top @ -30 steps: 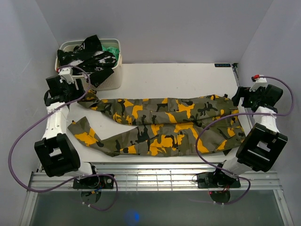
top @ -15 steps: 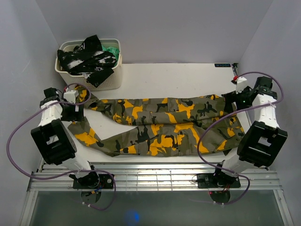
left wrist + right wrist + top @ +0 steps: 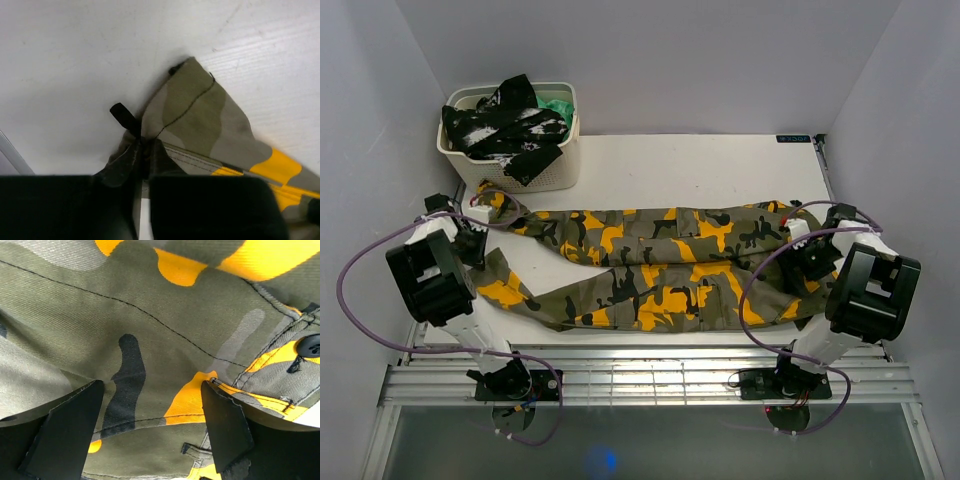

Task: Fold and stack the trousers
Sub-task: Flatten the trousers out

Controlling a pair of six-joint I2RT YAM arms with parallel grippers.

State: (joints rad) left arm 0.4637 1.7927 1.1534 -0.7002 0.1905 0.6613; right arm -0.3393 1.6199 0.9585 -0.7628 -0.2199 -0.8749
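Note:
The camouflage trousers [image 3: 660, 265] lie spread flat across the table, legs to the left and waist to the right. My left gripper [image 3: 472, 238] is down at the leg ends on the left. In the left wrist view its jaws [image 3: 144, 170] stand nearly together, with a bunched corner of the trousers' hem [image 3: 200, 115] pinched between them. My right gripper [image 3: 800, 258] is low over the waist end. In the right wrist view it [image 3: 150, 425] stands open, fingers wide apart and pressed onto the trousers [image 3: 150, 315] beside a button and pocket flap.
A cream basket [image 3: 560, 168] stands at the back left, holding a black-and-white mottled garment [image 3: 505, 125] and a green cloth [image 3: 558, 105]. Bare white table [image 3: 700, 170] lies behind the trousers. A metal rail [image 3: 650, 372] runs along the near edge. Side walls stand close by.
Both arms came down and inward onto the trousers. The left gripper moved from beside the basket to the leg hem and closed on it. The right moved from the table's right edge onto the waist.

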